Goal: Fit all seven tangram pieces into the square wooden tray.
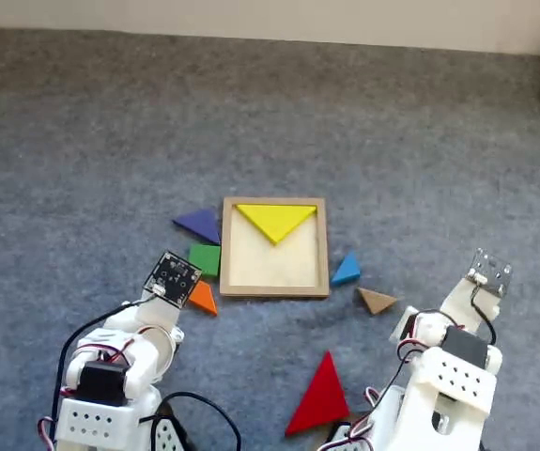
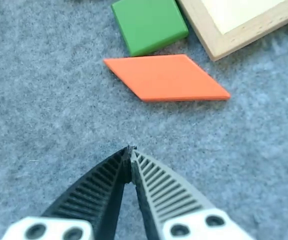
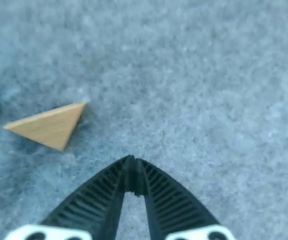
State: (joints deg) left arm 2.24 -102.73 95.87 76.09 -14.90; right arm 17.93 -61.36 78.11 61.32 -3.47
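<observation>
Yellow triangle (image 1: pixel 275 222) is lying alone in the wooden tray (image 1: pixel 274 272) in the high view, with six pieces waiting around it on the carpet (image 1: pixel 110 141): fitting is barely beginning. Left wrist view is adding finger detail: the left hand (image 2: pixel 129 149), clenched and empty, is pointing at the orange parallelogram (image 2: pixel 166 77) beside the green square (image 2: pixel 149 22); grasping it likely calls for opening first. Right wrist view is showing the right hand (image 3: pixel 133 162) clenched, empty, near the tan triangle (image 3: pixel 46 126).

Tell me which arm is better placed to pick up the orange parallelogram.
Left. The left gripper, shut, sits just short of the orange parallelogram piece beside the square wooden tray. The right gripper is across the tray, by the tan wooden triangle.
</observation>
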